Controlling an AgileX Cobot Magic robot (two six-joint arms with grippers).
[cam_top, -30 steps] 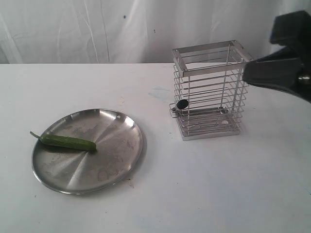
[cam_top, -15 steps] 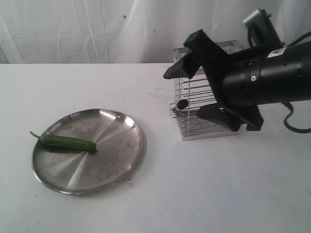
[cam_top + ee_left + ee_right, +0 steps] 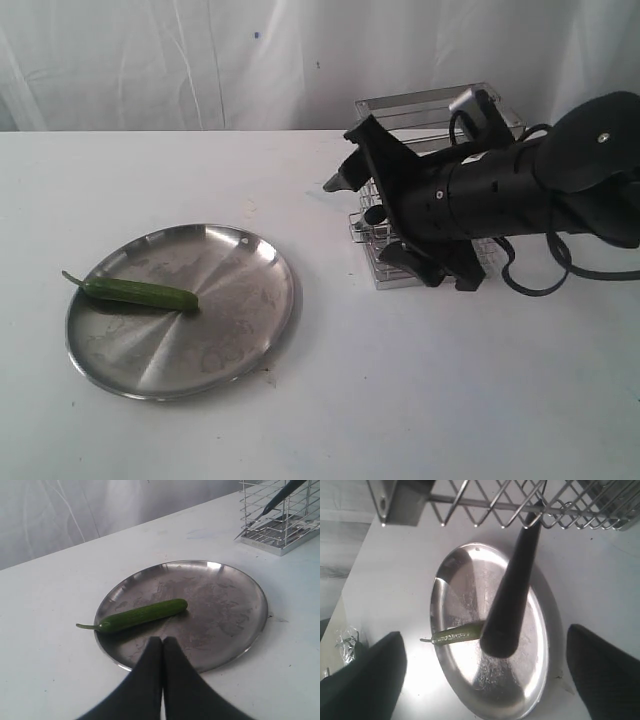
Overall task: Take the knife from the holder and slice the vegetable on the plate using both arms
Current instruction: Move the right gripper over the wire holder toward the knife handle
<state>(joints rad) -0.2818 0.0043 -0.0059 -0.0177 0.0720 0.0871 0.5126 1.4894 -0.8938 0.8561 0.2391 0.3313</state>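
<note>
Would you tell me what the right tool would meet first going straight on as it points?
Probably the knife handle, poking from the holder between the open fingers of the right tool.

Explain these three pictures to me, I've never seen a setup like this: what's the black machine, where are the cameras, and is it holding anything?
It is a robot with two black arms. One picture is from a camera off the arms; the other two are from cameras on each wrist. On the table sit a steel plate carrying a small cucumber, and a wire holder with a knife whose handle pokes out through the side. The left arm's fingers, its grasping part, are shut and empty, pointing toward the plate. The right arm's fingers stand open on either side of the knife handle, so nothing is held.
</note>
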